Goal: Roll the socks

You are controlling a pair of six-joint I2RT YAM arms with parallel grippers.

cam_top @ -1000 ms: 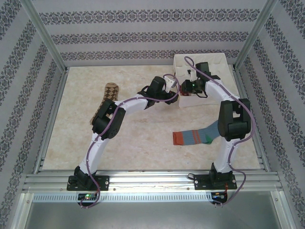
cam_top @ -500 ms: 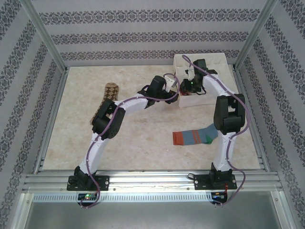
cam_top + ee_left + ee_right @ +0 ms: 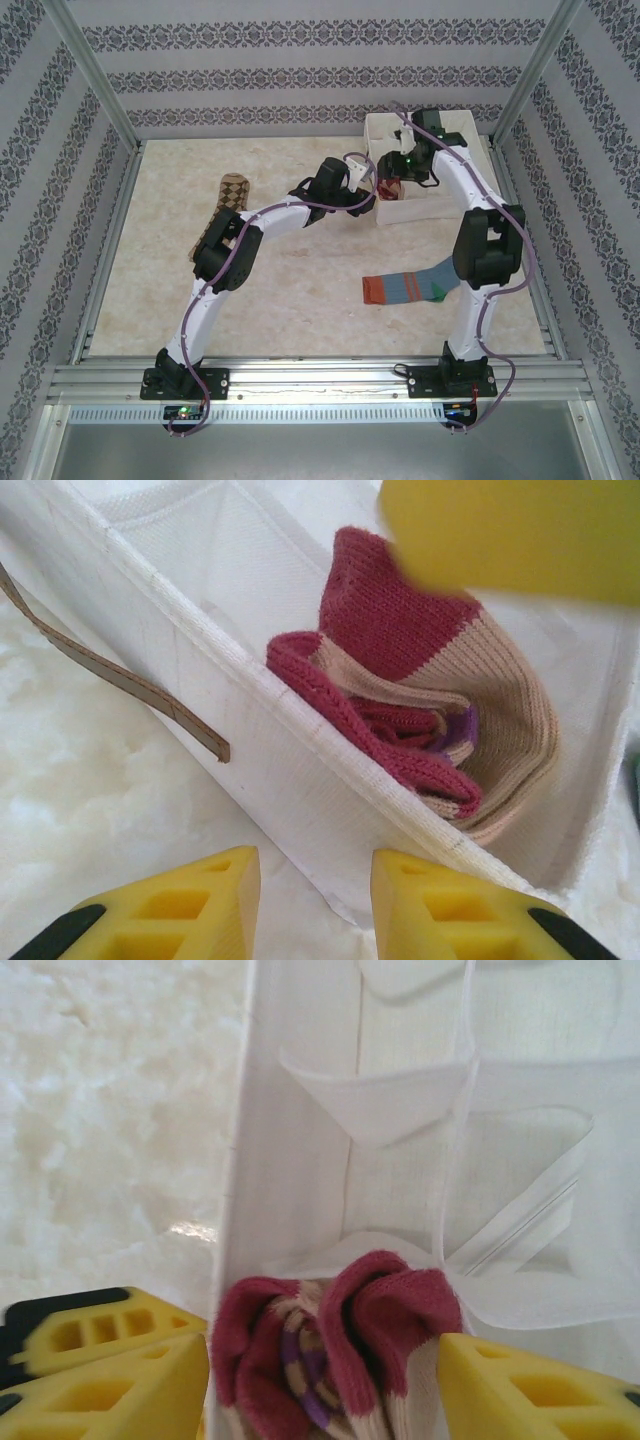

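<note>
A rolled peach sock (image 3: 430, 700) with dark red cuff and toe lies in the near-left corner of the white fabric box (image 3: 450, 128), close against its wall (image 3: 250, 715). My right gripper (image 3: 322, 1345) hangs over that roll (image 3: 340, 1350), open, one yellow finger on each side. Just outside the box wall is my left gripper (image 3: 312, 860), its jaws apart, with bare table and the wall's lower edge showing between them. The orange-blue-teal striped sock (image 3: 405, 288) lies flat to the left of the right arm. The brown argyle sock (image 3: 230, 195) lies at the left, partly behind the left arm.
Thin white dividers (image 3: 400, 1100) split the box into compartments. A brown strap (image 3: 120, 675) hangs on the box's outer wall. Metal frame rails (image 3: 110, 250) and patterned walls border the marble-look table (image 3: 290, 300). The two arms crowd the box's left side.
My right gripper has opened wide around the peach roll and shifted slightly back over the box, and the right elbow has swung. The left arm and the other socks have stayed put.
</note>
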